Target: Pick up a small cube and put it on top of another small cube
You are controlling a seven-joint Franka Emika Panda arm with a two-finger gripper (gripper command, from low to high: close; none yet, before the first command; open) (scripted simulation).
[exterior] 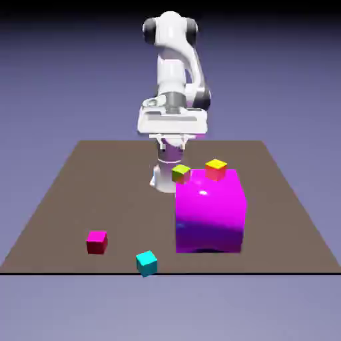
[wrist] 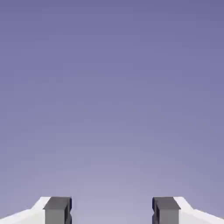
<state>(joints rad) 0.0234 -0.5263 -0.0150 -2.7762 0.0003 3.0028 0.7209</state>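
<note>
Hovering above brown counter [exterior: 80, 180], gripper [wrist: 112, 210] gaping empty, needing lowering squarely over cyan cube [exterior: 146, 263], avoiding crimson cube [exterior: 97, 242].

From my hand view I see only backdrop; the fingertips [wrist: 57, 210] are cut off by the bottom edge. In the exterior view the yellow-green cube [exterior: 180, 174] and orange cube [exterior: 216, 169] hide part of the magenta block.

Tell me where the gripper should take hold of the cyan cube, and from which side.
Probably from straight above, fingers on two opposite side faces of the cyan cube. It rests flat on the table, turned slightly, apart from the pink-red cube, so roll the open gripper to match.
</note>
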